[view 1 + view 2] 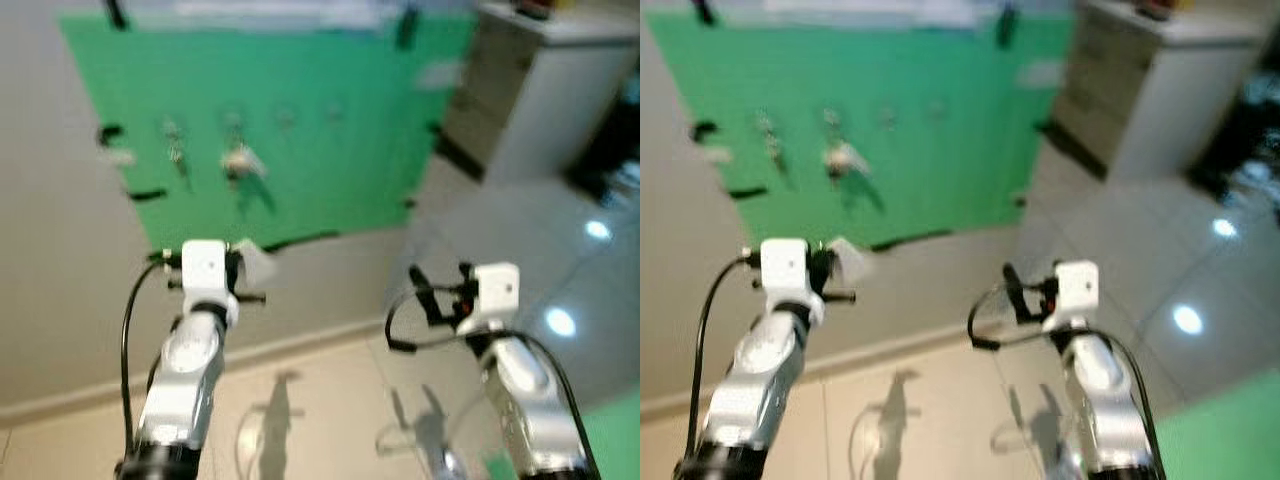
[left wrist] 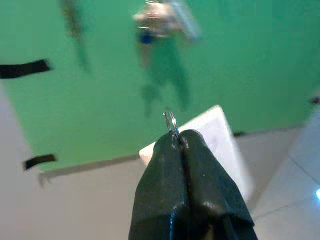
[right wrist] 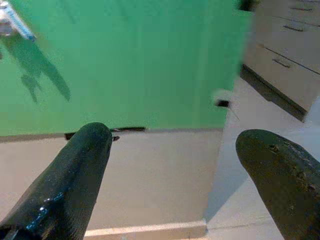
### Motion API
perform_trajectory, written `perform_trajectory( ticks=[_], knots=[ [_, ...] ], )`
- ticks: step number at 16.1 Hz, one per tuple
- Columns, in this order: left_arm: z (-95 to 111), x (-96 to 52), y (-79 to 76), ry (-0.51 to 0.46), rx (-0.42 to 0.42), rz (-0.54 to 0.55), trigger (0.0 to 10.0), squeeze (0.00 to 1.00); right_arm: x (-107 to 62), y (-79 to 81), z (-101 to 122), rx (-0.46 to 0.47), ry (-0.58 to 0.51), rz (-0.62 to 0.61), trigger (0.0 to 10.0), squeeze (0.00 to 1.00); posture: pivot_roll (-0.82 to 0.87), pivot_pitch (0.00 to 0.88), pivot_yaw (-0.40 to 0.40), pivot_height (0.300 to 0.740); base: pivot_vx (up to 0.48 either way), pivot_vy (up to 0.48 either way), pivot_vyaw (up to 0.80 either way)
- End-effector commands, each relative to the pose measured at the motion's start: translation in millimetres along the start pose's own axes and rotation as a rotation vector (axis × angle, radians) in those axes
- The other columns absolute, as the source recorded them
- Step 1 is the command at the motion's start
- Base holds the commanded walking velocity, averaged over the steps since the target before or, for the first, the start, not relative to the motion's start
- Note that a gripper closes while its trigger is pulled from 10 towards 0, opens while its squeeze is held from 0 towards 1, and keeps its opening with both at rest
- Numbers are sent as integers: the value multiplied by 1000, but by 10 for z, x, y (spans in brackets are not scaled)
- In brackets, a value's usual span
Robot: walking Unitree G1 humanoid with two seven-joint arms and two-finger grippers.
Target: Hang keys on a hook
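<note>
One thin silver key ring (image 2: 170,121) with white tag (image 2: 220,135) pinched in left gripper (image 2: 180,142) jaws; right gripper (image 3: 170,145) jaws spread.

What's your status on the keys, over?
Left gripper shut on key ring with white tag. Right gripper open. Green board ahead, keys already hanging.

Even, bright indoor light. Both eye views are smeared by motion blur. Ceiling lamps glare as white spots on the glossy pale tiled floor (image 1: 560,322). Hanging items throw soft shadows down the green sheet on the wall (image 1: 330,120); arm shadows fall on the floor.
</note>
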State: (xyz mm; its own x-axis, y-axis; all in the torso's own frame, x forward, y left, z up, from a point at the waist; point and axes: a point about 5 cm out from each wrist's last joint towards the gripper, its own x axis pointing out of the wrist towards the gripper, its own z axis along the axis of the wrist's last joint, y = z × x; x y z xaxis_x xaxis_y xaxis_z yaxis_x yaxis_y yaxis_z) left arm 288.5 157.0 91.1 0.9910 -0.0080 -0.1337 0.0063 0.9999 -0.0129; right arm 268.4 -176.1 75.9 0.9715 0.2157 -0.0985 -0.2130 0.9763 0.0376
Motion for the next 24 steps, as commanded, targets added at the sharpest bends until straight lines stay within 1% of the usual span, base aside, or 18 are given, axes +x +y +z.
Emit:
perform_trajectory(
  ticks=[1, 4, 7, 8, 9, 10, 11, 13, 14, 16, 18, 19, 22, 24],
  knots=[
    [-20, 2, 49, 7, 10, 14, 10000, 0, 44, 58, 52, -4, -28, 27, 10000, 0, -2, 0, -18, 740, 480, 0, 700],
    [-26, 25, 33, 11, 40, 5, 10000, 0, 53, 61, 44, 7, -35, 22, 10000, 0, -3, 0, -20, 740, 427, 0, 613],
    [5, 71, 1, -2, 80, -26, 10000, 0, 40, 59, 12, 14, -25, 22, 10000, 0, -5, 0, -19, 740, 414, -160, 0],
    [6, 72, -1, -2, 81, -29, 10000, 0, 37, 63, 10, 14, -26, 23, 10000, 0, -8, 0, -15, 740, 412, -240, 0],
    [3, 75, -18, -2, 100, -47, 10000, 0, 30, 74, 1, 13, -26, 25, 10000, 0, -11, 0, -12, 740, 379, -289, 0],
    [2, 73, -58, -3, 118, -79, 10000, 0, 19, 82, -11, 13, -25, 27, 10000, 0, -12, 0, -12, 740, 0, 0, 0],
    [-5, 73, -66, 3, 142, -79, 10000, 0, 12, 84, -15, 14, -24, 27, 10000, 0, -15, 0, -9, 740, 0, 0, 0],
    [30, 57, -155, -26, 140, -126, 10000, 0, -20, 80, -40, 14, -18, 29, 10000, 0, -22, 0, -7, 740, 0, 0, 0],
    [37, 51, -170, -33, 137, -133, 10000, 0, -24, 79, -42, 14, -18, 29, 10000, 0, -22, 0, -7, 740, 0, 0, 0],
    [44, 33, -195, -45, 106, -148, 10000, 0, -42, 73, -54, 14, -16, 28, 10000, 0, -25, 0, -4, 740, 0, -471, 0],
    [62, 31, -177, -54, 107, -139, 10000, 0, -52, 78, -61, 15, -15, 29, 10000, 0, -25, 0, -3, 740, 0, -469, 0],
    [71, 11, -142, -60, 101, -129, 10000, 0, -74, 75, -65, 16, -16, 27, 10000, 0, -23, 0, -4, 740, 0, -469, 0],
    [-17, -163, -22, -30, 98, -114, 10000, 0, -169, 75, -106, 10, -6, 28, 10000, 0, -25, 0, -2, 740, 0, -456, 0],
    [-33, -207, 9, -24, 71, -94, 10000, 0, -181, 76, -125, 9, 4, 36, 10000, 0, -19, 0, -5, 740, 0, -225, 0]
  ],
)
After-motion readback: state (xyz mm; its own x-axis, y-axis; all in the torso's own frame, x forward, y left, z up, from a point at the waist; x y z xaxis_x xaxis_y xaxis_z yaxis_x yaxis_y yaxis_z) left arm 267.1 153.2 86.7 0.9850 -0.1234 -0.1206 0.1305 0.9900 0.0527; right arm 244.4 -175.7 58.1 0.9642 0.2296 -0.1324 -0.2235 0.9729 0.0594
